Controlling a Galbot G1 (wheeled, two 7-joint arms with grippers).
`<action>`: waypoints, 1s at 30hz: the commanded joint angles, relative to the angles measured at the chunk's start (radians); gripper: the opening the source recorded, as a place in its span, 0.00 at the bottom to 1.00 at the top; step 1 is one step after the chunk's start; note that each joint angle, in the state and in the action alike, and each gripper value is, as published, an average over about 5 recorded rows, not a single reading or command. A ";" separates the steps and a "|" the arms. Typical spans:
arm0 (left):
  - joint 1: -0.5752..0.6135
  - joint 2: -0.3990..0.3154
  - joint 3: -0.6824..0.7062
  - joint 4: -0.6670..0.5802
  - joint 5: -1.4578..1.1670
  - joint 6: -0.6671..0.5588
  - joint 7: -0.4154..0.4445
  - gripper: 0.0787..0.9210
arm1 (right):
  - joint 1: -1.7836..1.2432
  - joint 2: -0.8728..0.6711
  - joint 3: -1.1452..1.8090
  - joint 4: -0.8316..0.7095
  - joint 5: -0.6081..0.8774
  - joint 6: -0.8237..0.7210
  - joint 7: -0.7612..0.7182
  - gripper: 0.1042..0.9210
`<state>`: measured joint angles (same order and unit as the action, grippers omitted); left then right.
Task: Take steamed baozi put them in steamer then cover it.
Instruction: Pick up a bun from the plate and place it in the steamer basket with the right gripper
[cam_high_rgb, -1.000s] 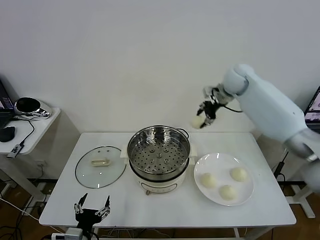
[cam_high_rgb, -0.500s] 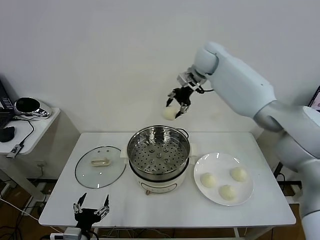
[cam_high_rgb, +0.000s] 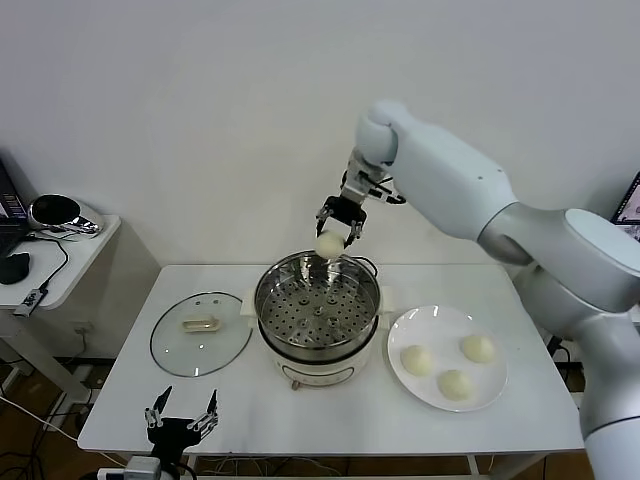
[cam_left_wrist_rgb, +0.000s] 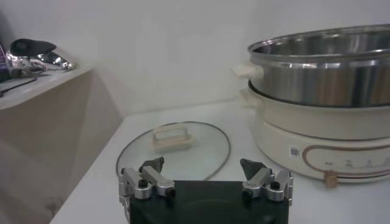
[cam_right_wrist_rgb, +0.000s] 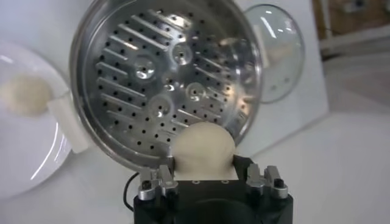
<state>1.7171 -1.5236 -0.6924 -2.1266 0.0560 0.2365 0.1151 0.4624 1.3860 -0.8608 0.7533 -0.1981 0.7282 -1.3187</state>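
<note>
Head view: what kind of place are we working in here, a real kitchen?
Probably a lab or test room staged as a kitchen: a plain white table against a bare wall, only the steamer, its lid and a plate on it, and a side desk with cables.

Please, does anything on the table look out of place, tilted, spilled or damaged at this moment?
Nothing stands out. The steamer sits upright with its tray bare, the glass lid lies flat beside it, and three baozi rest on the white plate. The right gripper holds a fourth baozi above the steamer's far rim.
</note>
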 joint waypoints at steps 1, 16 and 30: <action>0.000 0.001 0.001 -0.004 -0.002 0.001 0.002 0.88 | -0.067 0.047 -0.031 -0.010 -0.131 0.102 0.015 0.60; -0.007 0.002 0.002 0.009 -0.005 0.003 0.004 0.88 | -0.136 0.111 0.029 -0.082 -0.341 0.100 0.170 0.60; -0.009 0.004 0.009 0.020 -0.003 0.002 0.003 0.88 | -0.166 0.129 0.048 -0.118 -0.428 0.095 0.301 0.60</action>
<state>1.7086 -1.5203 -0.6839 -2.1089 0.0525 0.2391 0.1175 0.3199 1.5018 -0.8259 0.6564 -0.5308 0.8200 -1.1310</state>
